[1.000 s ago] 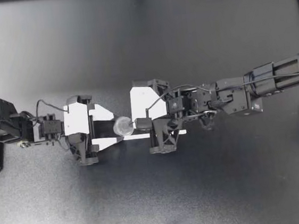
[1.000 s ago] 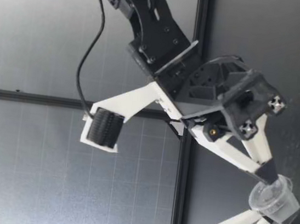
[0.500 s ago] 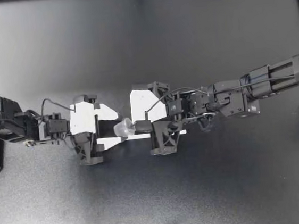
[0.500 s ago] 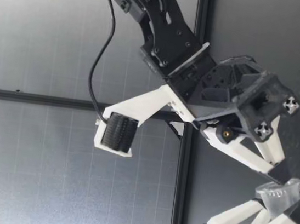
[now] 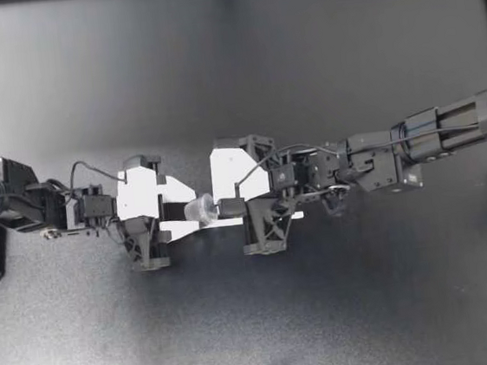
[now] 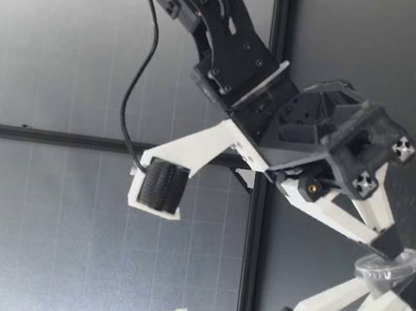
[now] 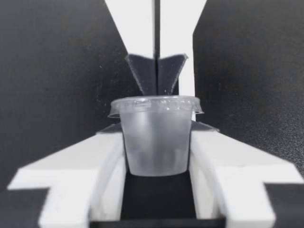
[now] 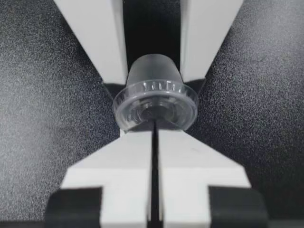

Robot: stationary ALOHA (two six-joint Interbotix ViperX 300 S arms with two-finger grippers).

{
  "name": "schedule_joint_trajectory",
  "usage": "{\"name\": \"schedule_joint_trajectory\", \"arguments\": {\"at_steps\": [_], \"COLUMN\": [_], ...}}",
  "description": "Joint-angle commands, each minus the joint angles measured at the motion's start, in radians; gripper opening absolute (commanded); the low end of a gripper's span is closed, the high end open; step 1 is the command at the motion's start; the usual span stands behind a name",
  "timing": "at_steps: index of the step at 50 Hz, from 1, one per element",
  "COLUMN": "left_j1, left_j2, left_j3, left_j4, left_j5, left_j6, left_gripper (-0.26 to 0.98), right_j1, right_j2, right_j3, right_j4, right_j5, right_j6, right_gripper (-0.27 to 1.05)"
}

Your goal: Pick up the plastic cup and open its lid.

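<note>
The plastic cup (image 5: 198,210) is just left of centre in the top view, between the two grippers, over the dark table (image 5: 231,62). Its lid (image 8: 155,107) is seated on the rim. The left gripper (image 5: 187,213) grasps the cup body: the left wrist view shows one white finger (image 7: 85,161) pressed against each side wall, with the cup tilted. The right gripper (image 5: 222,208) enters from the frame's right. Its fingers are clenched almost together on the lid's edge. In the low view, its dark tip meets the lid rim from above.
</note>
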Motion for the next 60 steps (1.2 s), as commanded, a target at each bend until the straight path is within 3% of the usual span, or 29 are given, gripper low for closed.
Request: {"name": "schedule_joint_trajectory", "arguments": {"at_steps": [1,8,17,25,32,39,42,60], "left_j1": [0.005,0.003,-0.003,-0.003,-0.003,-0.003,-0.003,-0.008], "left_j2": [-0.012,-0.044,-0.121,-0.163,-0.16,-0.15,-0.147,-0.14], "left_j3": [-0.011,-0.008,-0.011,-0.015,-0.034,-0.06,-0.071,-0.11], "left_j4": [-0.003,-0.003,0.006,0.025,0.055,0.077,0.083,0.086], "left_j5": [-0.006,-0.041,-0.164,-0.284,-0.414,-0.517,-0.557,-0.638], "left_j6": [-0.002,-0.002,-0.003,-0.031,-0.092,-0.121,-0.129,-0.141], "left_gripper": [0.09,0.09,0.09,0.09,0.09,0.09,0.09,0.09], "right_j1": [0.003,0.003,0.031,0.044,0.044,0.044,0.046,0.046], "right_j2": [-0.083,-0.241,-0.485,-0.569,-0.588,-0.577,-0.575,-0.545], "right_j3": [0.011,0.107,0.298,0.422,0.437,0.437,0.44,0.442], "right_j4": [0.003,0.003,-0.011,-0.058,-0.063,-0.063,-0.058,0.052], "right_j5": [-0.011,-0.064,-0.345,-0.537,-0.558,-0.558,-0.561,-0.695], "right_j6": [0.003,0.003,-0.067,-0.225,-0.373,-0.604,-0.719,-1.233], "right_gripper": [-0.17,-0.17,-0.17,-0.12,0.06,0.38,0.47,0.47]}}
